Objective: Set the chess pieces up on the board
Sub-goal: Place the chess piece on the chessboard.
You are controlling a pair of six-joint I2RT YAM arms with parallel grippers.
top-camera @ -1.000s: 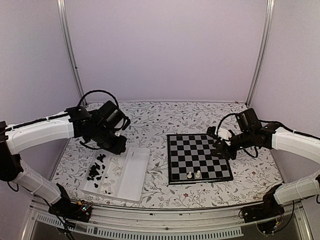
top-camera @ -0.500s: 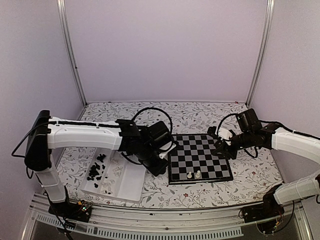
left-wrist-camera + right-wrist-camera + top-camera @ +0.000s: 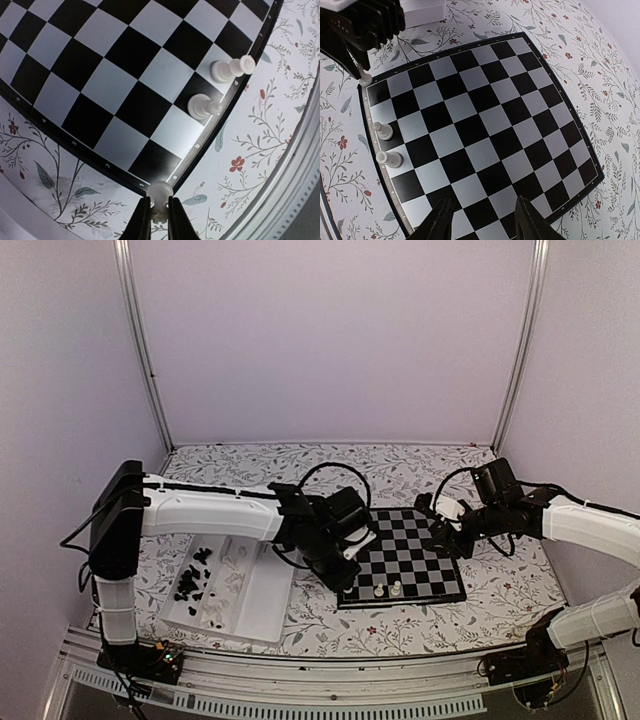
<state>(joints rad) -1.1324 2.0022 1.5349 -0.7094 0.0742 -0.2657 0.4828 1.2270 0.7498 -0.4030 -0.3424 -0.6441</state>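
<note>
The board (image 3: 405, 540) lies right of centre, also seen in the left wrist view (image 3: 100, 75) and the right wrist view (image 3: 485, 125). Two white chess pieces (image 3: 380, 591) (image 3: 397, 589) stand side by side on its near row (image 3: 202, 106) (image 3: 227, 70). My left gripper (image 3: 350, 583) hangs over the board's near-left corner, shut on a cream-white piece (image 3: 160, 192), which also shows in the right wrist view (image 3: 366, 78). My right gripper (image 3: 442, 537) hovers over the board's right edge, open and holding nothing (image 3: 482, 202).
A white compartment tray (image 3: 275, 585) sits left of the board, with several black pieces (image 3: 195, 575) and white pieces (image 3: 225, 585) in its left compartments. The floral cloth (image 3: 400, 625) covers the table. A metal rail runs along the near edge.
My left arm has swung right from over the tray to the board's near-left corner, carrying the white piece. The right arm has stayed still.
</note>
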